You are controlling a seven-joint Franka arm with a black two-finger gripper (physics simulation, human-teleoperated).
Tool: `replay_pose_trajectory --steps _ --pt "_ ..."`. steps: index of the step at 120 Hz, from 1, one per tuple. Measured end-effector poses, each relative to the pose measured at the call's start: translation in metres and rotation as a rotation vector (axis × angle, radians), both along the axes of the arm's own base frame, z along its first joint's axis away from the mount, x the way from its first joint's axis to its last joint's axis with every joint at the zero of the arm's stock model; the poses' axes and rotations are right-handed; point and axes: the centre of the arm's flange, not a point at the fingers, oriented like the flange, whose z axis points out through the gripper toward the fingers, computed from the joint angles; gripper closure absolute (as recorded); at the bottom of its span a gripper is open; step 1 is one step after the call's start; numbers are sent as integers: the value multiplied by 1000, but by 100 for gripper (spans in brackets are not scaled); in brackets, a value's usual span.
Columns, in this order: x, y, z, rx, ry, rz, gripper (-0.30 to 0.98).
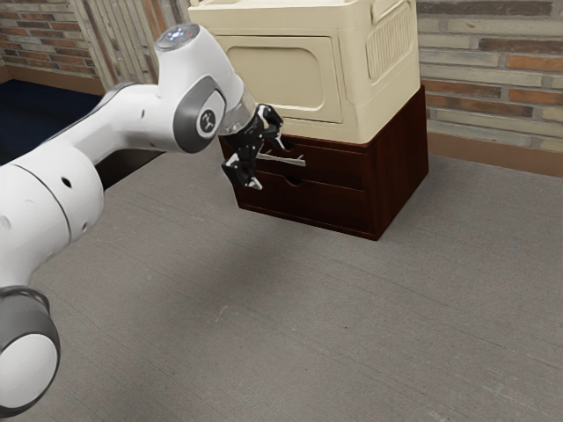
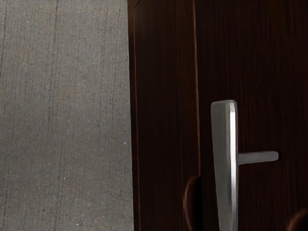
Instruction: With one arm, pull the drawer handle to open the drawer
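Brick wall (image 1: 57,46) starts at the exterior view's left, then pale upright slats (image 1: 114,40), and the wall picks up again at the exterior view's right. My arm (image 1: 66,198) reaches in over the grey tabletop (image 1: 264,299). Next along is my gripper (image 1: 270,164), at the front of the dark red-brown cabinet: fingers spread, one higher, one lower. The metal handle (image 1: 295,162) sits on the upper drawer (image 1: 339,169), its bar between the fingertips as seen from the side (contact: can't tell). Part of the bar is behind the gripper there. Upper and lower drawer (image 1: 321,207) fronts both look flush with the cabinet (image 1: 400,167). Cream box (image 1: 351,88) on top, panelled door facing the arm side; exterior view only for that one.

Wrist view, same sweep: tabletop, cabinet edge, lower drawer, then handle. It gives me what the exterior doesn't: one slim post (image 2: 260,157) running from the bar to the drawer front, plus a clean look at the bar's squared end.
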Motion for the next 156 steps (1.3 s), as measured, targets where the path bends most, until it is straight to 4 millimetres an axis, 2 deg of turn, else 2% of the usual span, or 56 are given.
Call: replay_pose_trajectory --steps 25,72,88,124,156 --pt "1 0 -1 2 -4 -6 17" --pt "3 0 -13 -25 -1 -5 30" --pt "2 1 -16 -35 2 -3 39" --pt "-9 -2 -8 -38 7 -5 48" --pt "-21 -3 -12 -48 32 -1 56"
